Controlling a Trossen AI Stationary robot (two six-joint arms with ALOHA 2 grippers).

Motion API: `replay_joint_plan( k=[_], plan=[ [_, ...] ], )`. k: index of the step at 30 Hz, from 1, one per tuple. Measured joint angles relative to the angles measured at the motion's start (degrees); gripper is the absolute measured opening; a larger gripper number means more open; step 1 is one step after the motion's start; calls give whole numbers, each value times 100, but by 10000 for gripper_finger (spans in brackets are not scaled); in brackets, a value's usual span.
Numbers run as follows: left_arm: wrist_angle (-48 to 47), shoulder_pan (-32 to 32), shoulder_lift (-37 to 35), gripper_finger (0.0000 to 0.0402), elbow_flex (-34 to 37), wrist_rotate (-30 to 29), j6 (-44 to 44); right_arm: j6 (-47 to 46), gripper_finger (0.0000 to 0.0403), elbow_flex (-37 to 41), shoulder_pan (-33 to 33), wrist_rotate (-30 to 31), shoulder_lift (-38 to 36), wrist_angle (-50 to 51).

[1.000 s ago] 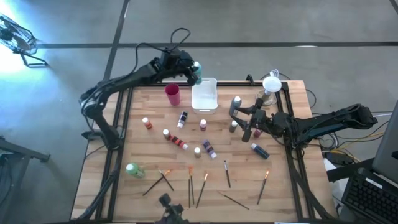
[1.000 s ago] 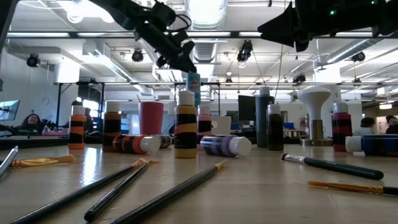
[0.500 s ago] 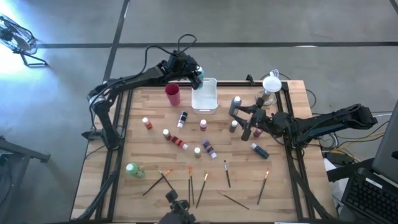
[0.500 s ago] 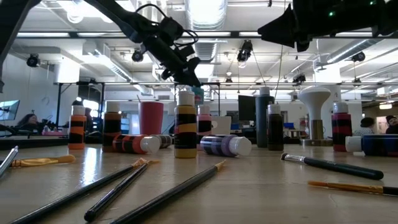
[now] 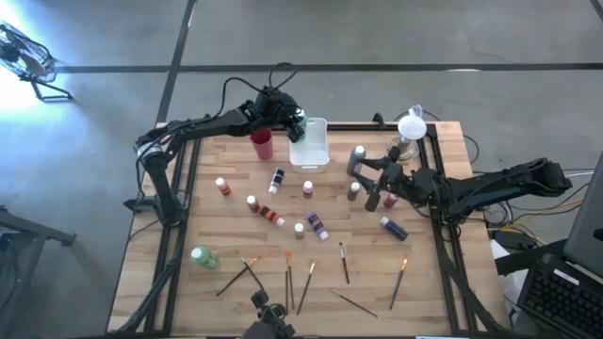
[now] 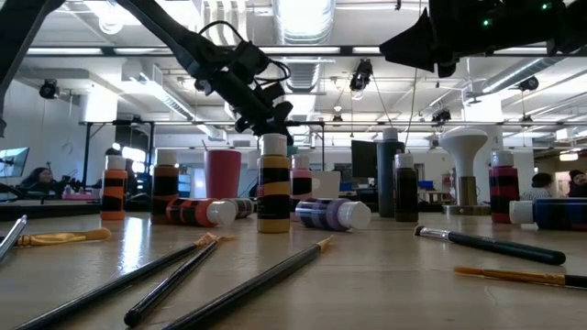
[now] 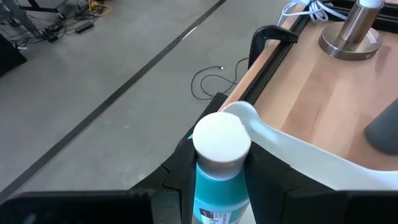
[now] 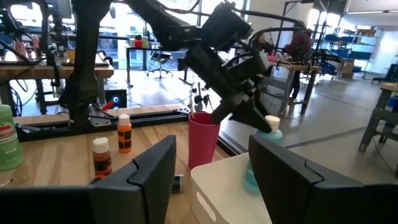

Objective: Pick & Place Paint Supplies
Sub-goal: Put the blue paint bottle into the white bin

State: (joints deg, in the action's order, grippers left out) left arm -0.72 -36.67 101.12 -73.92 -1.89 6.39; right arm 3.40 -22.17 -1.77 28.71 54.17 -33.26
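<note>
Open-plan robotics lab/workshop: bare concrete floor [image 5: 396, 38], exposed ceiling ducts w/ strip lights [image 6: 303, 18], workbenches [image 8: 37, 65], ppl at desks.

Left arm stretched to the far edge, right arm waiting with spread fingers.

The left arm reaches from its base at the table's left side across to the far edge, elbow bent, wrist tipped downward. The left gripper [image 5: 298, 127] has its two dark fingers [image 7: 267, 180] clamped on either side of a teal bottle [image 7: 214, 180] just below its white cap, holding it upright. The right arm comes in from the table's right side, forearm lying level and pointing left. The right gripper [image 5: 369, 184] hovers above the table's right half, its two broad fingers [image 8: 146, 171] well apart with nothing between them.
</note>
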Motion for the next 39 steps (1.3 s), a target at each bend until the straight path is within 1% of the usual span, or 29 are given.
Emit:
replay_joint_plan(
  k=[6,12,25,32,35,39],
  plan=[
    [357,-3,-3,110,291,-4,-18,-5,180,0,36,-2,0,2],
    [423,-7,37,110,308,-4,-41,-2,173,2,36,-4,0,0],
    [397,-106,37,111,308,-11,-54,0,200,57,34,-4,2,-2],
    [384,-140,37,188,308,-59,-54,1,191,59,65,-5,2,-2],
    [380,-149,37,201,308,-63,-54,2,184,59,82,-4,2,-2],
    [359,-154,14,203,306,-65,-27,-7,177,59,106,-15,2,-2]
  ],
)
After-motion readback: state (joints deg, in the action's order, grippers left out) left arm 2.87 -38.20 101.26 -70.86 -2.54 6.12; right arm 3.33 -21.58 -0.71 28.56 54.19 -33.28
